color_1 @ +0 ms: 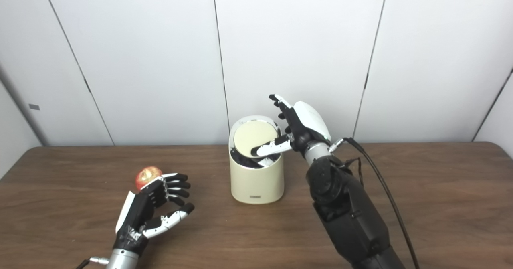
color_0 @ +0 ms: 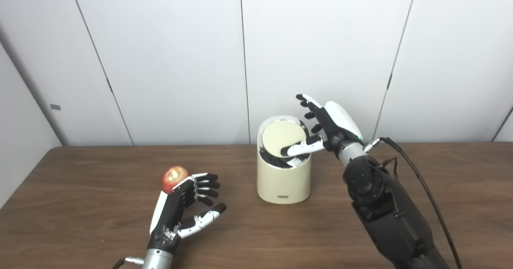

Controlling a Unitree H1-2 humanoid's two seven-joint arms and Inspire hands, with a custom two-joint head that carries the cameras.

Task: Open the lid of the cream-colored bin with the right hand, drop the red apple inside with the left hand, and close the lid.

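Cream-colored bin (color_0: 283, 176) near the middle of the worktop (color_0: 80, 221), upright, close to the back edge. Round swing lid (color_0: 281, 137) shut — dark shiny rim showing below it. Right robot hand (color_0: 320, 128) just beside the rim on the right, thumb (color_0: 300, 148) laid on the lower edge of the lid, pressing it inward; remaining fingers (color_0: 308, 104) spread and raised above the rim, closed on nothing. Lid still shut, by the look of it.

Red apple (color_0: 174, 178) well to the left of the bin, resting on the worktop behind the left robot hand (color_0: 182, 209). Left robot hand open, fingers apart and loosely curled, knuckles next to the apple; whether touching it, hard to tell. Not gripped, in any case.

Handling, as a judgement: apple firm, smooth-skinned, rounded, moderately heavy for its size — likely to roll away if nudged from one side, likely to slip from a shallow pinch. Best taken around its widest part, fingers behind and thumb in front, palm close. Pale patch on top perhaps a bite or bruise; softer there, so better avoided. Lid light, stiff, pivoted, probably self-opening — to be pressed at the front edge and let go, so that it rises. Bin light enough to slide or tip under a sideways shove, so downward pressure preferable.
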